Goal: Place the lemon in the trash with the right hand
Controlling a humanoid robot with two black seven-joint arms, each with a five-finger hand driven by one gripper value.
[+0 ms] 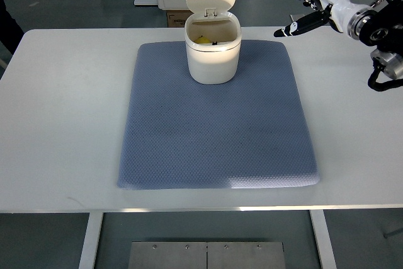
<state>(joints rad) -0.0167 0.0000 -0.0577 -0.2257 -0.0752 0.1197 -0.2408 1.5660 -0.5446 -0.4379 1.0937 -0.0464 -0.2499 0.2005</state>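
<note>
A small cream trash bin (pixel 213 51) stands at the far middle of the blue-grey mat (pixel 217 124), its lid flipped up and open. A bit of yellow, the lemon (pixel 203 40), shows inside the bin near its far left wall. My right hand (pixel 305 5) is at the upper right, above the table's far edge and well to the right of the bin. Its fingers are spread and it holds nothing. The left arm does not show.
The white table (pixel 63 105) carries the mat. A cardboard box (pixel 174 18) and white furniture stand on the floor beyond the far edge. A dark shape (pixel 7 26) shows at the left edge.
</note>
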